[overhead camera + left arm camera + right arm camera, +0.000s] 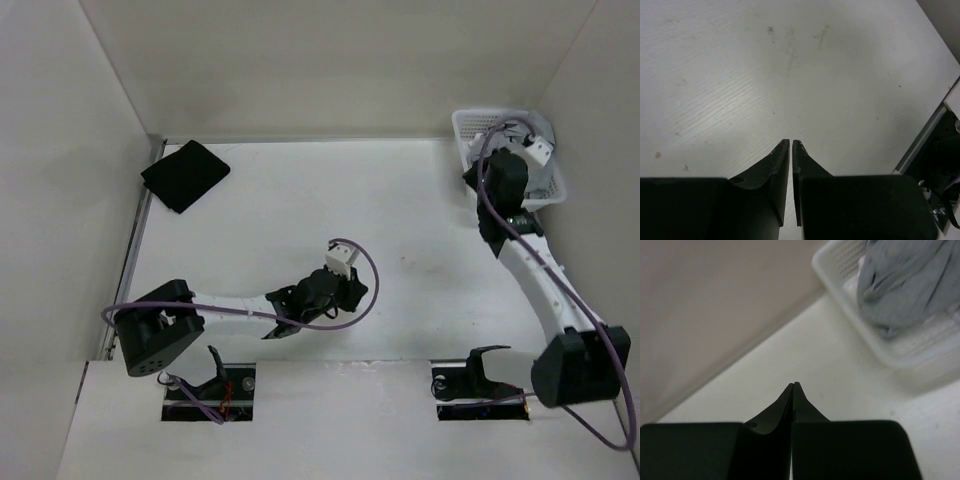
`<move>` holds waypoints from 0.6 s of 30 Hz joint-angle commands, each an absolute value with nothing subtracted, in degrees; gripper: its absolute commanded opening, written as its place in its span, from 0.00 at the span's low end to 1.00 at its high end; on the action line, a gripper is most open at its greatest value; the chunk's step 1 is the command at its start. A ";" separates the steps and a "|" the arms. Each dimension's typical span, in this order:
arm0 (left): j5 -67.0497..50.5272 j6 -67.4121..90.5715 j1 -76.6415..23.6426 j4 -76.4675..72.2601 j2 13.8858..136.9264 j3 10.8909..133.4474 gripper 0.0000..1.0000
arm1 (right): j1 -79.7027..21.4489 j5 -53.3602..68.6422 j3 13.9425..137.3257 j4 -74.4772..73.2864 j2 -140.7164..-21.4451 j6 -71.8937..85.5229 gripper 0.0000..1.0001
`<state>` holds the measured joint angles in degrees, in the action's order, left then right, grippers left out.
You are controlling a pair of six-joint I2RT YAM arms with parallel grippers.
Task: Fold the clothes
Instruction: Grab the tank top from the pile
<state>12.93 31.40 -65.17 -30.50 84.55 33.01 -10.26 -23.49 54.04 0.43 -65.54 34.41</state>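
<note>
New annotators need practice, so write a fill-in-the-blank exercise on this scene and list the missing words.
The light grey knit garment lies bunched ____ the white plastic mesh basket.
The right gripper, near that basket, has its jaws ____.
The flat cloth square at the far left corner of the white table is ____ in colour.
The left gripper hangs over bare table and holds ____.
Missing words: inside; shut; black; nothing.

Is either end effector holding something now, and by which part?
Nothing is held. Both the left end effector and the right end effector are closed and empty; the grey garment lies in the white basket.
</note>
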 commanded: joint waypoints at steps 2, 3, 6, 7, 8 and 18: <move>12.92 31.37 -59.56 -35.33 78.67 29.63 0.12 | 1.51 -24.16 68.17 -2.03 -82.05 32.17 0.00; 12.48 31.81 -58.24 -35.59 78.14 28.92 0.18 | 4.24 -23.82 71.60 -2.02 -86.35 32.34 0.00; 10.55 33.48 -55.51 -37.17 77.78 27.51 0.35 | 8.90 -20.94 79.69 -2.55 -96.20 30.51 0.15; 9.85 33.92 -54.89 -37.79 78.04 27.25 0.38 | 9.97 -19.18 81.63 -2.55 -98.76 30.32 0.23; 9.32 34.19 -54.45 -38.14 78.39 27.16 0.40 | 11.20 -17.16 84.09 -2.81 -101.66 30.24 0.32; 4.75 36.47 -51.72 -39.99 84.46 28.56 0.42 | 13.93 -6.95 97.20 -3.78 -118.47 34.62 0.58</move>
